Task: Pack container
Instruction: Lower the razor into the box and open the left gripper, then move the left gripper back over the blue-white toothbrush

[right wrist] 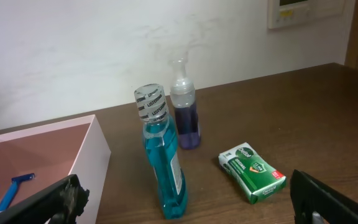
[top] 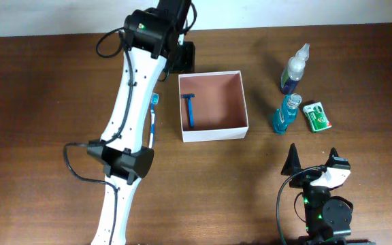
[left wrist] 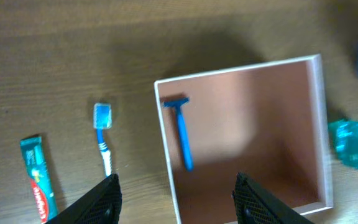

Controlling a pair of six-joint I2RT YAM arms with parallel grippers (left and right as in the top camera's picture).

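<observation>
Overhead first: the container [top: 214, 134] sits near the middle of the worktop [top: 39, 102], mouth up, reddish-brown floor showing inside white walls. It is square, so no side is the longer one. Its walls run almost in line with the picture's edges, turned only slightly. A blue razor [top: 190, 110] lies inside along the frame-left wall, head toward the top of the picture. The white left arm [top: 131, 102] crosses the frame just beside that wall, partly covering a toothbrush [top: 156, 100]. The left jaws cannot be made out from above. On the container's other side stand a spray bottle [top: 295, 68] and a mouthwash bottle [top: 286, 114], with a green packet [top: 318, 117] beside the latter. The right jaws sit low in the frame, well apart from the container, fingers [top: 292, 158] spread wide with nothing between them.

Left wrist: the left jaws are open with a clear gap, and the dark fingers [left wrist: 104, 199] straddle the container's frame-left wall in the picture, holding and touching nothing. The razor's handle runs parallel to that wall. The toothbrush and a tube of toothpaste [left wrist: 37, 180] lie outside on the worktop, roughly parallel to it.

Right wrist: the right jaws gape wide and empty, framing the mouthwash bottle, spray bottle and packet. The container's corner shows at frame-left, with the razor inside.
</observation>
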